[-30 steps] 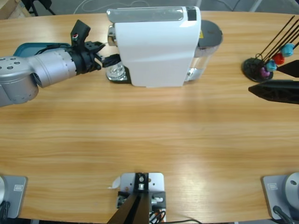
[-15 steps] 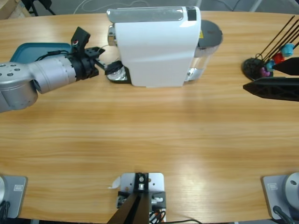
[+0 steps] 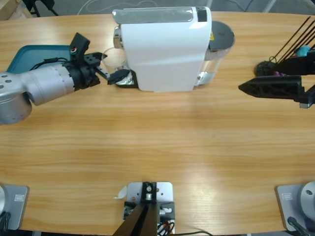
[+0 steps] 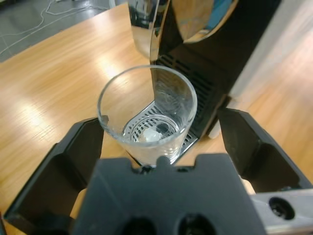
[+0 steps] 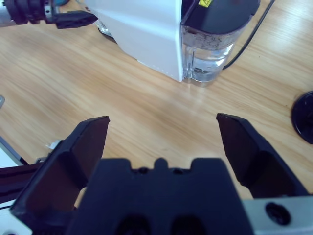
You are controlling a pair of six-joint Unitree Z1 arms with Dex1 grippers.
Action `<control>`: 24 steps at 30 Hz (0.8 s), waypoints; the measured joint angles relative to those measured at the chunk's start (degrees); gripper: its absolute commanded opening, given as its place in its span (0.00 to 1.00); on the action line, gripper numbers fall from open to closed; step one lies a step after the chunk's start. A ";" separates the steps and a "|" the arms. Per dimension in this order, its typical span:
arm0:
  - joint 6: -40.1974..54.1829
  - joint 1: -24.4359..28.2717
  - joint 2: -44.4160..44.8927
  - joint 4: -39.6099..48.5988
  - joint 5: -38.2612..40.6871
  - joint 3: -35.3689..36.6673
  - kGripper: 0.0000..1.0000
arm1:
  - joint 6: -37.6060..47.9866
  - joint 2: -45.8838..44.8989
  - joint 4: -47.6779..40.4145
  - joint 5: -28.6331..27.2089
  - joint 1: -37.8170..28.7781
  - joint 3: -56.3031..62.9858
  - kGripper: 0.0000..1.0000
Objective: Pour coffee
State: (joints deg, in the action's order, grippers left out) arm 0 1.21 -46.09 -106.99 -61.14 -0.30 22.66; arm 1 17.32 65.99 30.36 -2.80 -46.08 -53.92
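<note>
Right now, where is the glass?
The glass stands on the coffee machine's drip tray, between the left gripper's open jaws; in the high view that is at the machine's left end.

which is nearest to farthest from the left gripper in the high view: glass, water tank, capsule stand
1. glass, right at the left gripper, under the machine's spout
2. water tank, at the machine's far end
3. capsule stand, near the table's right edge

A long wooden table [image 3: 162,142] carries a white coffee machine [image 3: 162,49] at its far middle, a teal tray [image 3: 29,54] near the far left edge, and a black stand with coloured capsules [image 3: 275,69] towards the far right
</note>
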 measured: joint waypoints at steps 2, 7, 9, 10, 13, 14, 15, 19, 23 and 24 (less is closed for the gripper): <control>0.00 -0.38 1.50 -0.09 0.00 -1.41 1.00 | 0.11 0.69 -0.02 0.00 0.00 -0.21 1.00; 0.00 -2.52 7.12 -0.11 -1.98 -6.82 1.00 | 0.76 2.35 1.38 -0.90 0.00 -2.34 1.00; 0.00 -3.20 9.71 -0.11 -3.11 -8.73 1.00 | 0.79 2.46 1.91 -1.24 0.00 -3.65 1.00; 0.00 -3.34 11.21 -0.11 -3.62 -9.72 1.00 | 0.79 2.48 2.10 -1.33 0.00 -4.12 0.90; 0.00 -3.49 16.60 1.27 -6.58 -11.43 1.00 | 0.80 2.68 2.95 -2.15 0.04 -6.69 0.15; -0.08 -3.50 19.13 4.30 -7.57 -11.39 1.00 | 0.75 3.14 4.70 -3.19 0.29 -8.17 0.00; -0.29 -3.51 22.10 9.89 -8.15 -10.81 1.00 | 0.49 3.88 7.06 -4.07 0.99 -10.34 0.00; -3.08 -3.79 33.45 34.70 -8.28 -6.38 1.00 | -4.34 8.62 13.13 -6.05 8.31 -22.12 0.00; -4.36 -4.22 41.03 54.97 -7.40 -0.95 1.00 | -6.19 14.83 17.99 -5.93 13.24 -34.12 0.00; -4.54 -4.25 41.63 58.03 -6.47 0.30 1.00 | -6.37 17.23 20.52 -5.62 13.68 -37.87 0.00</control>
State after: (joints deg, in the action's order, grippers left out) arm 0 -3.33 -50.35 -65.36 -3.12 -6.77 22.95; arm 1 10.95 83.22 50.88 -8.41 -32.40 -91.79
